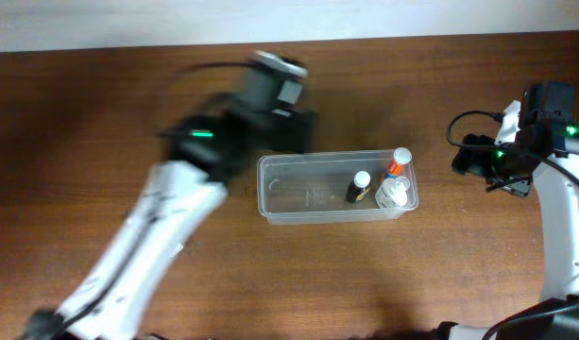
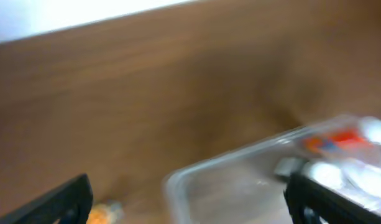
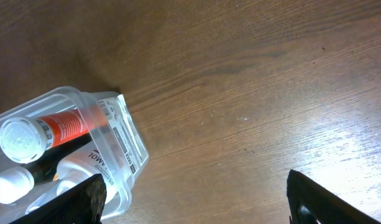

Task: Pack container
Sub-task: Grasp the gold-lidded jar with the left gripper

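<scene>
The likeliest trouble sat with your left arm (image 1: 180, 212). It showed as a smear in the overhead view, hanging just behind the left end of the container (image 1: 308, 194), and its own wrist view was blurred as well. With its position that hard to read, a drop toward the tub could have clipped the rim. That might have shoved the light plastic across the wooden table (image 1: 100, 94) or toppled the bottles inside.

Those bottles stood crowded at the container's right end: a dark bottle with a white cap (image 1: 360, 184), an orange-labelled bottle (image 1: 398, 162) leaning in the far corner, and a white bottle (image 1: 391, 195) in the near one. A small orange blur (image 2: 106, 211) by the left finger may have been something unpacked, but you could not tell what it was. Reaching for it blind risked a miss.

The left gripper (image 2: 187, 202) had its fingers spread wide and held nothing, with the container's corner showing between them. The right gripper (image 3: 196, 199) was likewise parted and empty. It was angled down at bare table just right of the container, near its end wall but apart from it. The right arm (image 1: 558, 208) stood along the table's right edge.
</scene>
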Motion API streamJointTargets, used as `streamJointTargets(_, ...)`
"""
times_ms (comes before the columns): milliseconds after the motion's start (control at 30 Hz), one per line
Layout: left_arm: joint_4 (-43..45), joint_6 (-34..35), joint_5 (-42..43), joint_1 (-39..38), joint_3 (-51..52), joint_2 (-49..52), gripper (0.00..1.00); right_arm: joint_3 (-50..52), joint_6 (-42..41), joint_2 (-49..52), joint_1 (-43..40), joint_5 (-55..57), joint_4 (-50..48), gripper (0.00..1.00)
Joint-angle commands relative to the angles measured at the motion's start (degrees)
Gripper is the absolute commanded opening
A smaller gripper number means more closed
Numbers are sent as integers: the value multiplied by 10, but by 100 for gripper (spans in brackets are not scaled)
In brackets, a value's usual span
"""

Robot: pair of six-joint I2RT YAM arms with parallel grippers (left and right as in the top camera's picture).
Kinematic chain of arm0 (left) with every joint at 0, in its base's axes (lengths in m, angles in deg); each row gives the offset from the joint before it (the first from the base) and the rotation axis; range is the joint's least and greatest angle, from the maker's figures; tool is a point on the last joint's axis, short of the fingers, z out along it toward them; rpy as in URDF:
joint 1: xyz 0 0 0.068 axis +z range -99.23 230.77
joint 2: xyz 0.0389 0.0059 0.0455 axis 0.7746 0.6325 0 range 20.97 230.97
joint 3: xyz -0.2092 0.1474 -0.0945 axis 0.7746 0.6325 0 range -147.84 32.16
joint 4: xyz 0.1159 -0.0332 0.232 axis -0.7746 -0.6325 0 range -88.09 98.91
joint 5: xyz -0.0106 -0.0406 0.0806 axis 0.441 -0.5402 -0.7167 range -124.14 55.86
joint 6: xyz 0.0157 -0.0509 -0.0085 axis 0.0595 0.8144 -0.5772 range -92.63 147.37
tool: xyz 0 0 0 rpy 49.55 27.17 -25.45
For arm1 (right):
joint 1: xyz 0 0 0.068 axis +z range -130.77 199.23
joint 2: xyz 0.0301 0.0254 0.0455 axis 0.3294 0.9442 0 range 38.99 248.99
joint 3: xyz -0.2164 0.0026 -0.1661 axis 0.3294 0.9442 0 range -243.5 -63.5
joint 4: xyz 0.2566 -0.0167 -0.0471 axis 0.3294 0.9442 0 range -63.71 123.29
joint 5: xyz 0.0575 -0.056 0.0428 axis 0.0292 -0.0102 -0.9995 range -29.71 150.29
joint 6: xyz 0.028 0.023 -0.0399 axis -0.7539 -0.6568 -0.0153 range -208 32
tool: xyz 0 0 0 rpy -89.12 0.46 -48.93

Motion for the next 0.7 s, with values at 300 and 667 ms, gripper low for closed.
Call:
streamJointTargets(300,-69,28,121,225,98,120,99,-4,0,0,-1,-3,0,85)
streamJointTargets(667,-67,28,126,220,121,269,98,-4,0,0,-2,-3,0,85)
